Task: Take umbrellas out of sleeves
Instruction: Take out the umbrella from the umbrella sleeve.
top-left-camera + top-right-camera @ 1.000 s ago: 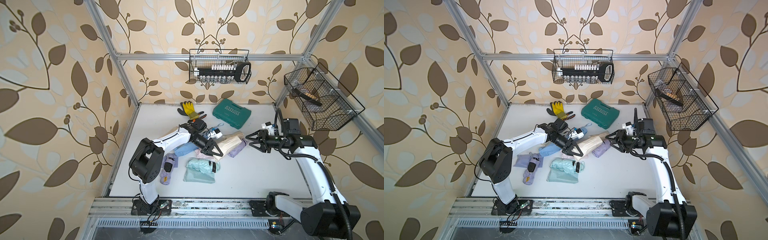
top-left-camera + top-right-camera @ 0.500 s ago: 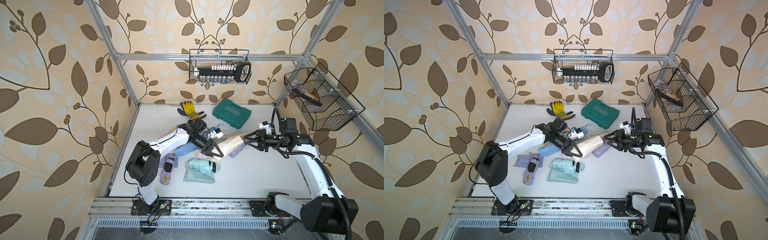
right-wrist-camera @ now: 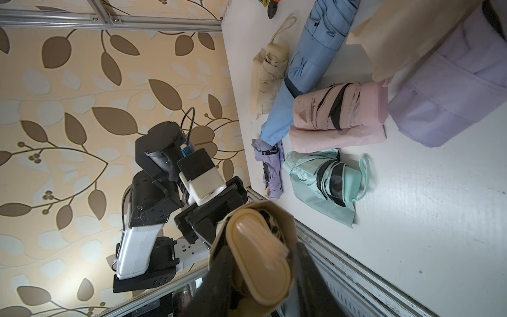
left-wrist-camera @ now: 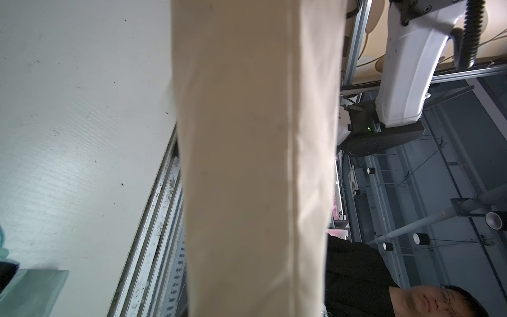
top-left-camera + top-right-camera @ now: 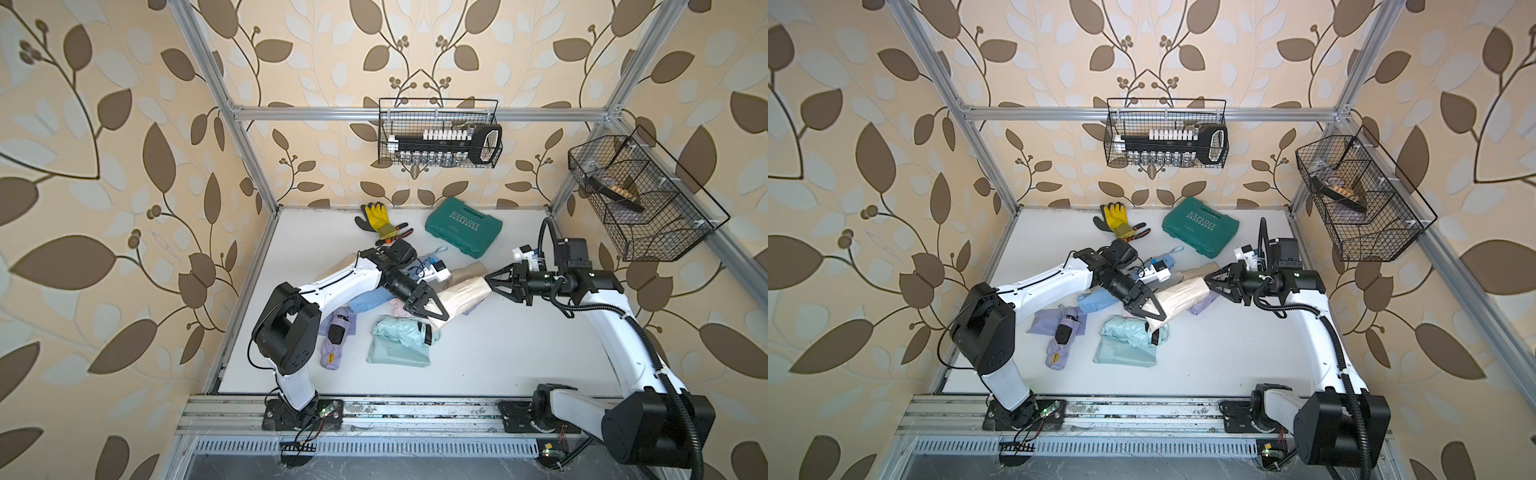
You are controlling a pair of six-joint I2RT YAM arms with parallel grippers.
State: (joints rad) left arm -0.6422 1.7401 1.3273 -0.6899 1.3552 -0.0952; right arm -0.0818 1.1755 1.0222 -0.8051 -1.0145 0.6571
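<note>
A beige sleeve [image 5: 461, 296] [image 5: 1179, 296] hangs slanted above the table between my two arms. My left gripper [image 5: 432, 309] [image 5: 1152, 309] is shut on its lower end, and the sleeve [image 4: 255, 153] fills the left wrist view. My right gripper [image 5: 490, 282] [image 5: 1209, 282] [image 3: 263, 247] is at the open upper end. There its fingers lie against both sides of the beige umbrella's handle [image 3: 258, 255], which pokes out of the sleeve mouth. On the table lie a mint umbrella [image 5: 401, 332] on its sleeve [image 5: 395, 355], a lilac umbrella [image 5: 334, 345] and a pink umbrella [image 3: 340, 109].
A green tool case [image 5: 463, 226] and yellow-black gloves [image 5: 380, 220] lie at the back of the table. Wire baskets hang on the back wall [image 5: 440, 137] and the right wall [image 5: 640, 199]. A blue sleeve [image 5: 368, 301] lies under my left arm, and a full lilac sleeve [image 3: 450, 101] is beside the pile.
My right gripper has moved left to the sleeve's open end and its jaws have narrowed around the handle. The left gripper has kept its hold on the sleeve.
</note>
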